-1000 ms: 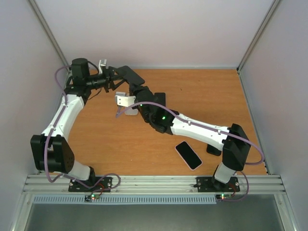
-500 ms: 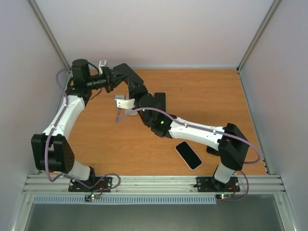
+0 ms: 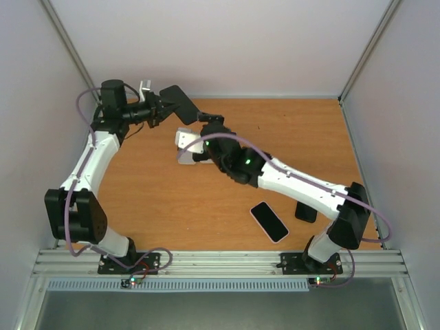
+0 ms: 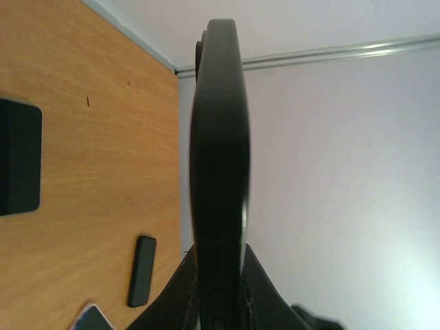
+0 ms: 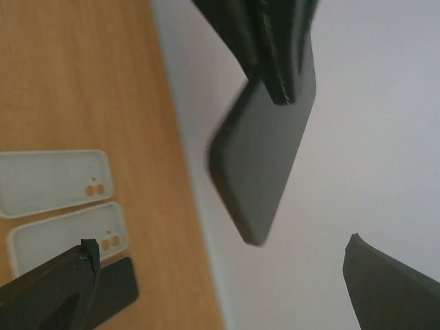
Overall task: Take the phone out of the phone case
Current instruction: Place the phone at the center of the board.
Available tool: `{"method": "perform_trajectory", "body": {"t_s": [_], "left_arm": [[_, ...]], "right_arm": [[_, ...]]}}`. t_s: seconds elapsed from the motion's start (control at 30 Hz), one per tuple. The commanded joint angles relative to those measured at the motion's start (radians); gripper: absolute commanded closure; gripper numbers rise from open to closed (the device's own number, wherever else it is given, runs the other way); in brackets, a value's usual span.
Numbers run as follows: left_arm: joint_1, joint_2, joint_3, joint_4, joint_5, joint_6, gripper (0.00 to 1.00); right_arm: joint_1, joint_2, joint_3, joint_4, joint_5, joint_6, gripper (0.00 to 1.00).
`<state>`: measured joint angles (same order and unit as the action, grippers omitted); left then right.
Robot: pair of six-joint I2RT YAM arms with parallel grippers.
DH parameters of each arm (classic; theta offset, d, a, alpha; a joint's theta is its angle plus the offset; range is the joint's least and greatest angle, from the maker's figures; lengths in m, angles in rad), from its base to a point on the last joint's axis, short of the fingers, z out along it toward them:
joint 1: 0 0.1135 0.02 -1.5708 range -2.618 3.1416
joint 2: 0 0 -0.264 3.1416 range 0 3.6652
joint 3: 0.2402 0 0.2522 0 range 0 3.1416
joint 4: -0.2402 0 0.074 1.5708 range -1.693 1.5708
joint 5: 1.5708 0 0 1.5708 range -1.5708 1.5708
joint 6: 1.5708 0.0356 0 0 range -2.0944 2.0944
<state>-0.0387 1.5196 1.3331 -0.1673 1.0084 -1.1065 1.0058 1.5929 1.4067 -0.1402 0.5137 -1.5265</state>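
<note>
the left pincer (image 3: 157, 110) is clenched on the dark phone (image 3: 180, 102) above the surface (image 3: 295, 130), and the right pincer (image 3: 209, 119) stands released near it.

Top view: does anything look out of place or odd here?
The dark phone is off the table: the left fingers hold it by one long side in the air. The right fingers stand open, apart from it.

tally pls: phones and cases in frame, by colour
White cases: 2
Black pieces lying flat: 2
Black phone in the left gripper: 1
Pale-rimmed phone: 1
Total: 6 (the right arm may hide others)
</note>
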Motion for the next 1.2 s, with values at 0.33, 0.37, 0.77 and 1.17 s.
{"method": "perform_trajectory", "body": {"t_s": [0.33,0.37,0.77,1.17], "left_arm": [[-0.064,-0.055,0.021,0.098,0.13,0.422,1.0],[-0.08,-0.066,0.004,0.139,0.147,0.422,1.0],[-0.243,-0.108,-0.065,0.484,0.176,0.298,1.0],[-0.261,-0.092,-0.085,0.608,0.167,0.186,1.0]], "right_arm": [[-0.372,-0.042,0.402,-0.868,-0.933,0.803,0.02],[-0.395,-0.043,0.408,-0.868,-0.966,0.841,0.02],[-0.562,-0.082,0.364,-0.75,-1.431,1.182,0.03],[-0.613,-0.079,0.233,-0.488,-1.639,1.486,0.58]]}}
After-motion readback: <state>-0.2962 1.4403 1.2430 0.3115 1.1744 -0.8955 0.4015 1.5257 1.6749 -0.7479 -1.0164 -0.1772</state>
